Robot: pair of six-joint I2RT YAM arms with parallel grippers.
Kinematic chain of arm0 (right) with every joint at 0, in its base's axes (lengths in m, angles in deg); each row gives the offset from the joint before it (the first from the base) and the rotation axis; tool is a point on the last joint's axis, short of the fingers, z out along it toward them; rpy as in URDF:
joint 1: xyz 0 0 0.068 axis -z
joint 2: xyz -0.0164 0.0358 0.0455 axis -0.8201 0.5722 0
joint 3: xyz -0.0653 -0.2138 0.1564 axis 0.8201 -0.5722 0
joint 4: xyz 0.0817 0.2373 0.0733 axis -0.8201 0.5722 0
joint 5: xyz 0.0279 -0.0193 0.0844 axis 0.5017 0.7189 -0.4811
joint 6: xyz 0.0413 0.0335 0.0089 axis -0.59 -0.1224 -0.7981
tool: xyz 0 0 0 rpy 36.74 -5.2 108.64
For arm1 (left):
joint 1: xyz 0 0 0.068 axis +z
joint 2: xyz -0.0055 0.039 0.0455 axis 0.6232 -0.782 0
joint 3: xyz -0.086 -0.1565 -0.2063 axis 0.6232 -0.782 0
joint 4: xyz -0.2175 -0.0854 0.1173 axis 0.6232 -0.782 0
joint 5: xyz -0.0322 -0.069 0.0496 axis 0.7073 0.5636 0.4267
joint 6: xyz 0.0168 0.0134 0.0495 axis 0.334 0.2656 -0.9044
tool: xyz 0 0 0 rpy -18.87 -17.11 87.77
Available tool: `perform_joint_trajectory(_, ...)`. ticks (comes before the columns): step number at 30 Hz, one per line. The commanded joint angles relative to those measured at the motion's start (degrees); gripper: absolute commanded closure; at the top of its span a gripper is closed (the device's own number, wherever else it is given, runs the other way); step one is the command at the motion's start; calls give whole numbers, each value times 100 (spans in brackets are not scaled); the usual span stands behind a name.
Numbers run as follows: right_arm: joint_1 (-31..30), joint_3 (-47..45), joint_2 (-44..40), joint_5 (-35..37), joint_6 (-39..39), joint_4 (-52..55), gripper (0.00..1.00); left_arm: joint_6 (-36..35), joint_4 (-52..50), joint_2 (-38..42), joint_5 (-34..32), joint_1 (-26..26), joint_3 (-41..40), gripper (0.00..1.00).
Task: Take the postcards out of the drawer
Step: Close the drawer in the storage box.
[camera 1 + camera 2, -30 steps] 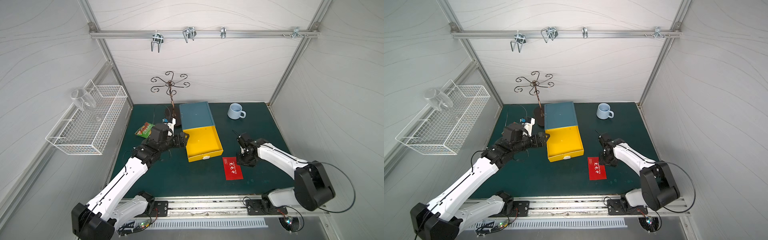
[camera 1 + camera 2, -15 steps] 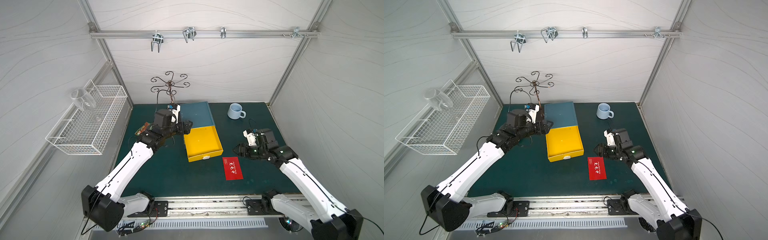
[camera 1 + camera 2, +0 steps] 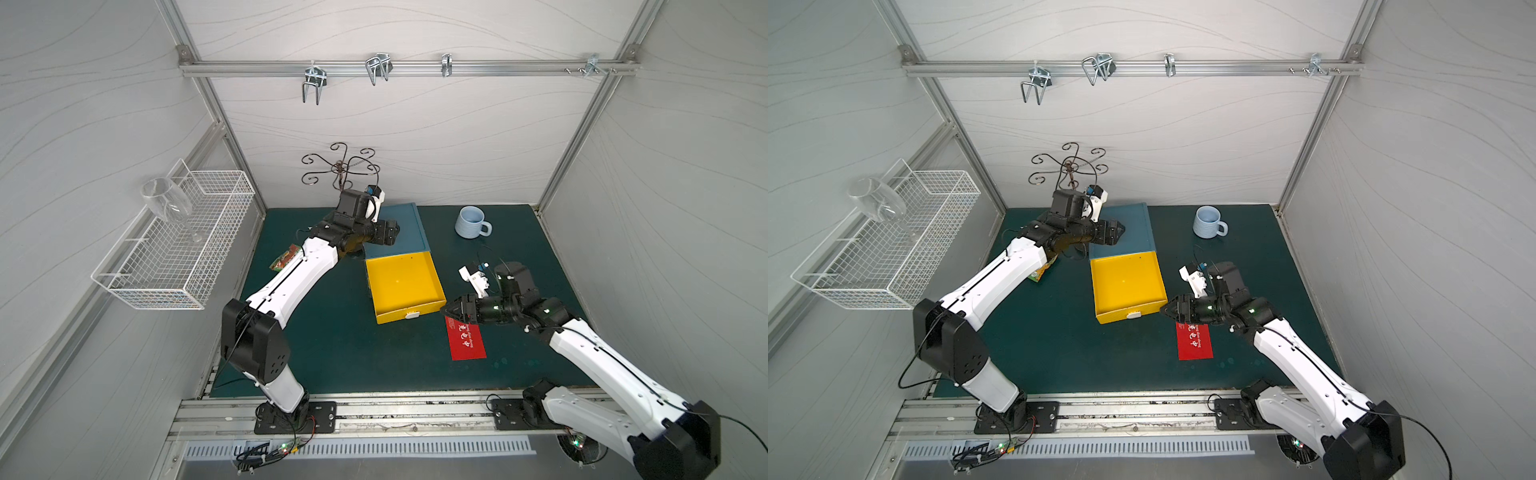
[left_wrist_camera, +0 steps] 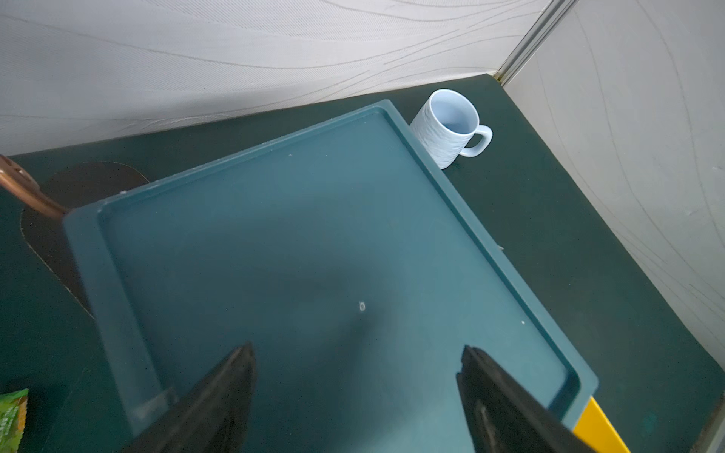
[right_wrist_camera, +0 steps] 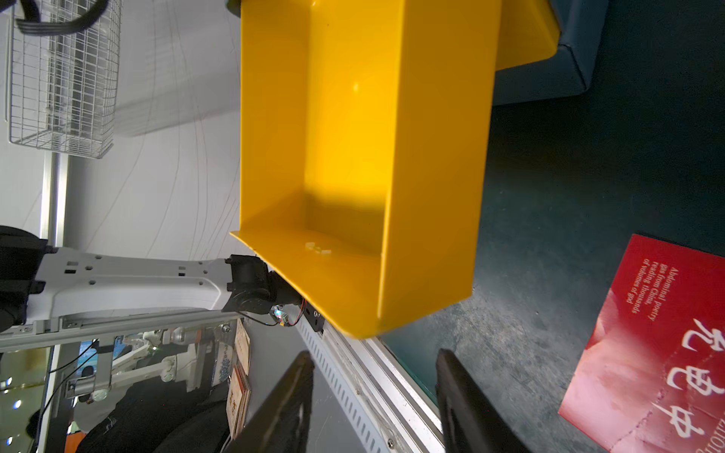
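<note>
red postcard (image 5: 653, 353) | 充电中 | small print — "reading thousands of volumes"

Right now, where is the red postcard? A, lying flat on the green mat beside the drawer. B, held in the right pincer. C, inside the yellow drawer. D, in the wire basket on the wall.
A: the red postcard lies flat on the green mat, outside the yellow drawer, and the right pincer near it is open and holds nothing.

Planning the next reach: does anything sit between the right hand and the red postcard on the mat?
Nothing visible. The open right hand hovers by the front corner of the yellow drawer, just above the far end of the red postcard.
</note>
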Motion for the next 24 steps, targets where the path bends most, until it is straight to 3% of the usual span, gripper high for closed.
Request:
perform_joint_trajectory(1, -92, 3, 43, -52, -69, -339, 50, -222, -174, -270, 16, 33, 422, 14)
perform_joint_trajectory(10, -254, 44, 311, 24, -55, -625, 62, -141, -250, -554, 199, 28, 328, 16)
perform_joint_trajectory(24, -503, 129, 693, 441, -237, -1326, 66, -74, -210, -494, 281, 33, 25, 16)
